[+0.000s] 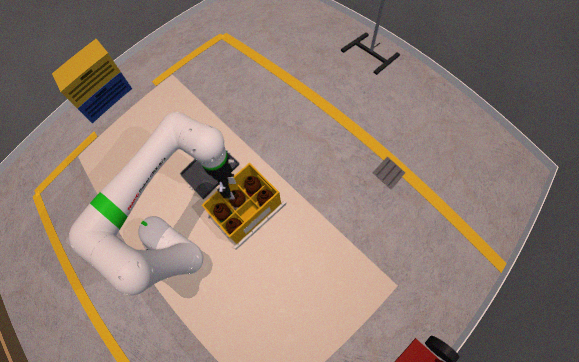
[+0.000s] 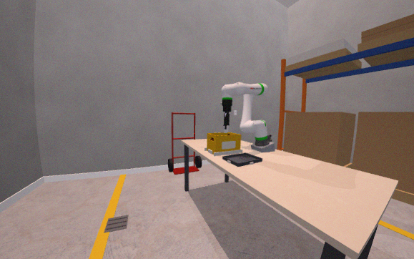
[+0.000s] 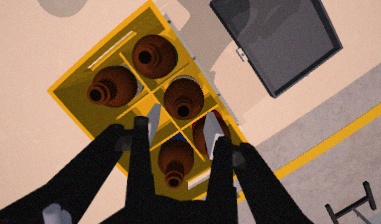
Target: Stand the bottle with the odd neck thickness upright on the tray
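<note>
The yellow crate (image 1: 245,204) stands on the table with several brown bottles upright in its compartments. In the wrist view the crate (image 3: 146,105) lies below me. One bottle (image 3: 175,157) stands in line between my fingers, a little below them. Another bottle is partly hidden behind my right finger. Other bottles (image 3: 153,55) (image 3: 111,86) (image 3: 183,98) stand farther off. My gripper (image 3: 182,117) (image 2: 226,126) is partly open and empty. It hangs a little above the crate's top. The dark tray (image 3: 276,42) (image 2: 242,159) lies empty beside the crate.
The arm's base (image 2: 262,143) stands on the table behind the crate. A red hand truck (image 2: 184,143) stands on the floor beyond the table's end. Shelving with cardboard boxes (image 2: 352,64) is at the right.
</note>
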`<state>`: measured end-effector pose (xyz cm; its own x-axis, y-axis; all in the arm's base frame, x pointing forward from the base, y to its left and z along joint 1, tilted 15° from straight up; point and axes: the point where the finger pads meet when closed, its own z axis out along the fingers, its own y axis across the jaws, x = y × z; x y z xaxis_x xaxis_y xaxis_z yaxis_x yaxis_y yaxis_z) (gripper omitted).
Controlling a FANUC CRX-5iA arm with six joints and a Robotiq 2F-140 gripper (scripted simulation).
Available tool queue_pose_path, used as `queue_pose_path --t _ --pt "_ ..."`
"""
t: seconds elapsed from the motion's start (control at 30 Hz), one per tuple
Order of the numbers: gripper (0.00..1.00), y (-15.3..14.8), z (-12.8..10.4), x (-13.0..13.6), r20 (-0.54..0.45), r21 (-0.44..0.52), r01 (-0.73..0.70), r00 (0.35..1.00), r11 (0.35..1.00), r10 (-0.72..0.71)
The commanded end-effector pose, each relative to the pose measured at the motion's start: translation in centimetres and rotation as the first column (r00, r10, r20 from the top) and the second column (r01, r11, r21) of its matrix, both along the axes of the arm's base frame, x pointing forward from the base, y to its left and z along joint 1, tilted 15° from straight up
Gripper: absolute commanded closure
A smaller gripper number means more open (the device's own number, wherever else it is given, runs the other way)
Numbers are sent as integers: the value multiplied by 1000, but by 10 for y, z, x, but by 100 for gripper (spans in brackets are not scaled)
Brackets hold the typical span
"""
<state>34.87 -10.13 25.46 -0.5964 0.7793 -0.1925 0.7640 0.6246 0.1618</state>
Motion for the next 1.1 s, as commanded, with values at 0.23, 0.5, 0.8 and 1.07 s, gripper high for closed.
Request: queue_pose_path --t 0.23,0.5,0.8,1.07 --pt "56 -1 -6 2 1 0 0 1000 1000 0" --pt "56 -1 -8 3 1 0 0 1000 1000 0" --pt "56 -1 -8 3 1 0 0 1000 1000 0" --pt "56 -1 -8 3 1 0 0 1000 1000 0"
